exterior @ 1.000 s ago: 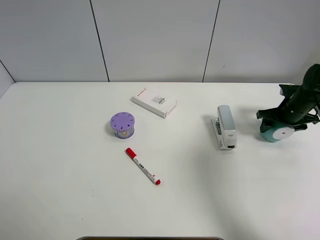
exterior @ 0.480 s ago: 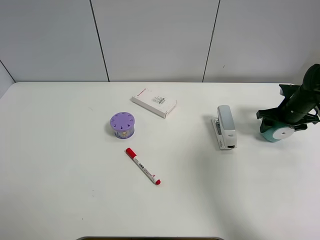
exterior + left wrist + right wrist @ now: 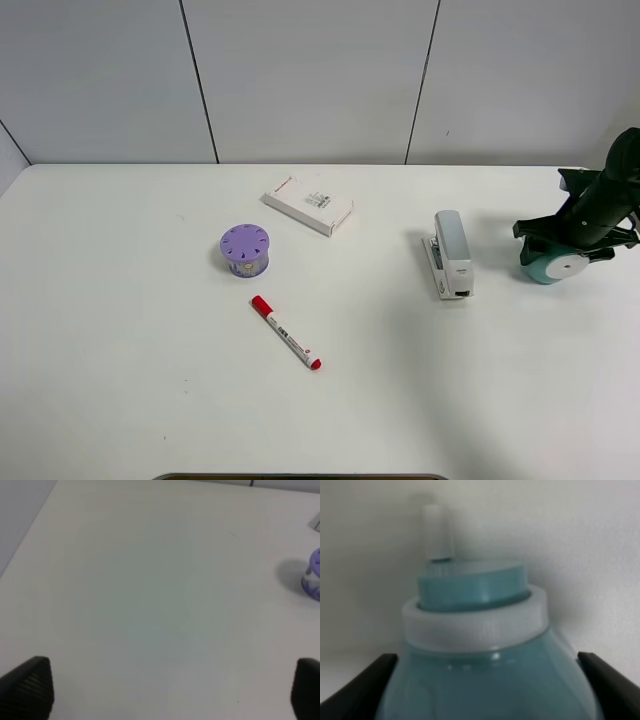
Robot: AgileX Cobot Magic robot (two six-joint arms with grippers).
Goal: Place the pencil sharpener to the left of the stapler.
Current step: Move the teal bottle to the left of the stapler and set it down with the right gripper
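From above, one pencil sharpener (image 3: pixel 553 266), teal with a round white face, sits near the counter's (image 3: pixel 120 330) right edge, right of the single stapler (image 3: pixel 452 254). The right claw (image 3: pixel 566 244) grasps it. One white box (image 3: pixel 308 205), one purple container (image 3: pixel 245 249) and one red marker (image 3: pixel 286 333) lie mid-counter, with open surface between them and the stapler.

Left wrist: the left claw (image 3: pixel 165 690) is spread wide over bare counter.

Right wrist: the fingers (image 3: pixel 360 687) press both flanks of the teal body.

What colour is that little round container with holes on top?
The holed container is purple, with a paler side. The exterior high view shows it best.
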